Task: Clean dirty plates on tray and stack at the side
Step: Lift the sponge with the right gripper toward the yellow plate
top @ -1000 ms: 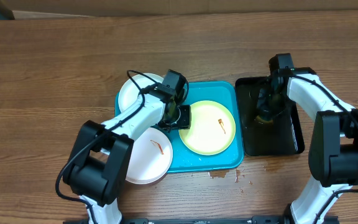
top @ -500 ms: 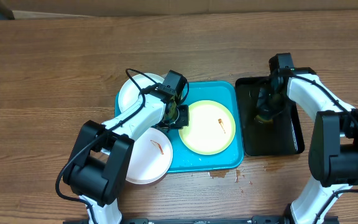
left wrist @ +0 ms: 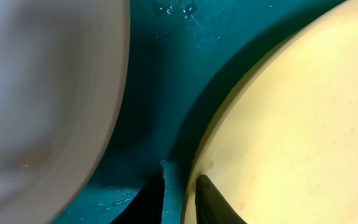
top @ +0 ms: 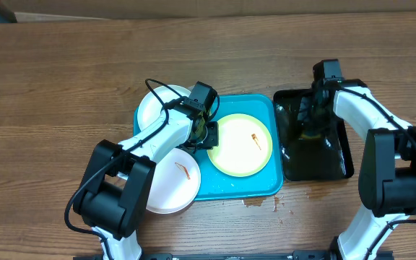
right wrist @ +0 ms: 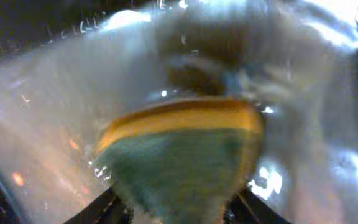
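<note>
Two arms are working: the left gripper is open around the green plate's nine-o'clock rim on the tray, now slid slightly, while the right gripper is squeezing a sponge.

the table is brown wood with dark lines running across it. a big blue tray lies flat on it near the middle. just to the right of that sits a black tray, close beside it but not on it. a white plate with a small red-brown smear hangs over the blue tray's left front corner. another white plate pokes out at the tray's left back corner. a few small brown drips lie on the wood in front of the blue tray.
</note>
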Controlling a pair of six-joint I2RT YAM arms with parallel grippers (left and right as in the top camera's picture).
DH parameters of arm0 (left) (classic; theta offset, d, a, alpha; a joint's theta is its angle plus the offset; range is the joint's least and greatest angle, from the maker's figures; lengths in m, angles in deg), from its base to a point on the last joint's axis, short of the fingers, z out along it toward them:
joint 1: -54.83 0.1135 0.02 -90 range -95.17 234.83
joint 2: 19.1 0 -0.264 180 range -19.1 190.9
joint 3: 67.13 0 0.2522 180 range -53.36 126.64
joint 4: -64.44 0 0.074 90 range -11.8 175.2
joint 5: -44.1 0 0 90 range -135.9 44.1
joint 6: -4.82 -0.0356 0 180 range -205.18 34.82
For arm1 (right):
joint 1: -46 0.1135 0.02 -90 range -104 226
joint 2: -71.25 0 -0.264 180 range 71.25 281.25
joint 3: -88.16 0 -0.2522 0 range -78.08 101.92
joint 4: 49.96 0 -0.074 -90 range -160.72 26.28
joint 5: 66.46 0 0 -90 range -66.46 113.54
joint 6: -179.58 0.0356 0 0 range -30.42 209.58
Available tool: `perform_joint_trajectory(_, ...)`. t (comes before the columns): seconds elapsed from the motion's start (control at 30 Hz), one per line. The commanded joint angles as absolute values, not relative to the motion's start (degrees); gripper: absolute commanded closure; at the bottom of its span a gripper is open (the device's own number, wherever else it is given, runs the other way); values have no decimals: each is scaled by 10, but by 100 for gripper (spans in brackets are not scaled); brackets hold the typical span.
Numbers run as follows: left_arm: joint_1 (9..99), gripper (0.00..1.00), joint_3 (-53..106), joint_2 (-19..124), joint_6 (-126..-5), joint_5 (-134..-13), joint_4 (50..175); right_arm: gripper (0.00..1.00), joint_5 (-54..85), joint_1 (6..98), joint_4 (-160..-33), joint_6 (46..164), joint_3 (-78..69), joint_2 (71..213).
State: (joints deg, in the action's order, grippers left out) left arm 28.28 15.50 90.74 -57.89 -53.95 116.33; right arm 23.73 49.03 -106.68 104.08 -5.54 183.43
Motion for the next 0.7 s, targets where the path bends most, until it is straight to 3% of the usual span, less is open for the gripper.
perform_joint_trajectory(0.0,281,79,153,912,-575,-528,1169,96,239,489,-1054,1042,-60,1835)
perform_joint_trajectory(0.13,282,74,153,912,-575,-527,1169,96,239,489,-1067,1038,-50,1831)
perform_joint_trajectory(0.43,282,71,153,912,-575,-528,1165,96,251,499,-1232,1030,48,1734)
perform_joint_trajectory(0.53,282,78,153,912,-575,-529,1168,96,255,509,-1245,1034,48,1710)
perform_joint_trajectory(0.6,282,96,153,912,-575,-529,1169,96,257,519,-1259,1033,48,1707)
perform_joint_trajectory(0.67,282,96,153,912,-573,-529,1169,96,272,528,-1270,1034,41,1707)
